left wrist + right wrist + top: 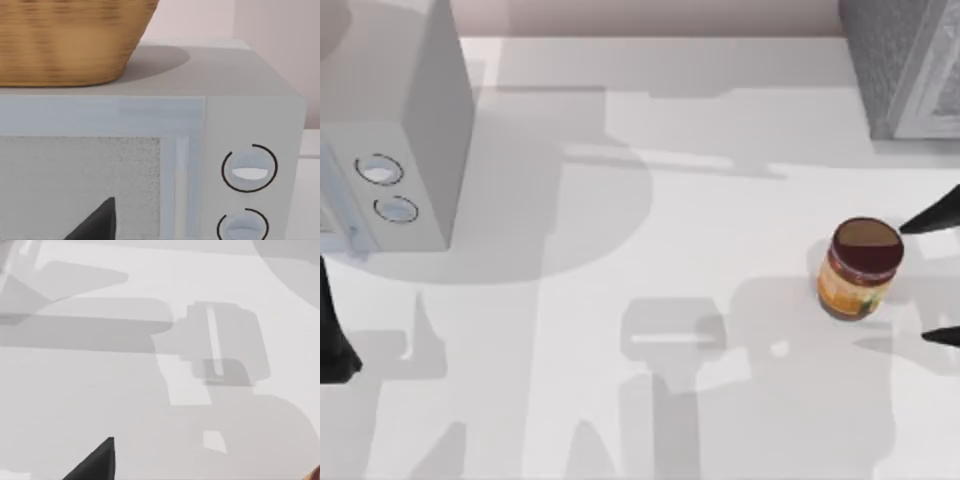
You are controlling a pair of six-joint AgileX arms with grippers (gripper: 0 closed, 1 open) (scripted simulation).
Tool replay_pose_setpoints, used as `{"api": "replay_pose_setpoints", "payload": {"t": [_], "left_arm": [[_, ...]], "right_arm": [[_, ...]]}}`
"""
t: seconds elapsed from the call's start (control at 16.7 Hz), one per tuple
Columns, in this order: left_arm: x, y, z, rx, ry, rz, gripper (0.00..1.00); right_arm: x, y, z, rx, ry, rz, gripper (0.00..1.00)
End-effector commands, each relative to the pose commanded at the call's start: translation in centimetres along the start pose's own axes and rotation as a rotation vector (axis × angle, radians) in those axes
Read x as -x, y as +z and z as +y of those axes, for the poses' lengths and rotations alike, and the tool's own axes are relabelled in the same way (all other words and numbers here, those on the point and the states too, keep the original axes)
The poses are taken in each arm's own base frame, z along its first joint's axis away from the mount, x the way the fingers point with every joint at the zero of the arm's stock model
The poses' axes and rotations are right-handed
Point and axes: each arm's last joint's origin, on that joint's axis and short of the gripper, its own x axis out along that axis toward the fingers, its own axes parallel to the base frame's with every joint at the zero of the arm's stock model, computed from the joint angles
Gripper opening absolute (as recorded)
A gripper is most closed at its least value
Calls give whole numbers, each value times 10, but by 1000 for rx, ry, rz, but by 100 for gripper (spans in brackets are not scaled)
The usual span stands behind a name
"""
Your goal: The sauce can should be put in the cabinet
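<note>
Sauce can [860, 268]: upright on the white table [650, 300], near its right edge, maroon-brown lid uppermost, orange-yellow label around the side. Right gripper [932, 280]: at the table's right edge just beside the can, two dark fingertips showing, one [932, 215] close by the lid's far side, the other [942, 337] nearer the front; set wide apart, holding nothing, can not between them. Cabinet [905, 65]: dark grey speckled box with paler framed panel, at the far right corner, well apart from the can. Microwave [405, 140]: pale grey, two round dials, at the far left of the table; in the left wrist view a woven basket [70, 42] stands on its top. Left gripper [335, 335]: at the left edge, in front of the microwave; whether its fingers are parted cannot be told.
</note>
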Motion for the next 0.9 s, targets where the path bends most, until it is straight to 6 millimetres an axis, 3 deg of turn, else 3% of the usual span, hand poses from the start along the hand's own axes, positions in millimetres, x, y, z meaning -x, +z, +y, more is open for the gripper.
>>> {"api": "replay_pose_setpoints", "payload": {"t": [0.48,0.9], "left_arm": [[0,0,0,0,0,0,100],[0,0,0,0,0,0,100]], "right_arm": [[-8,-52,-43,2,39,-200,100],[-27,-112,-68,-24,20,-347,100]]}}
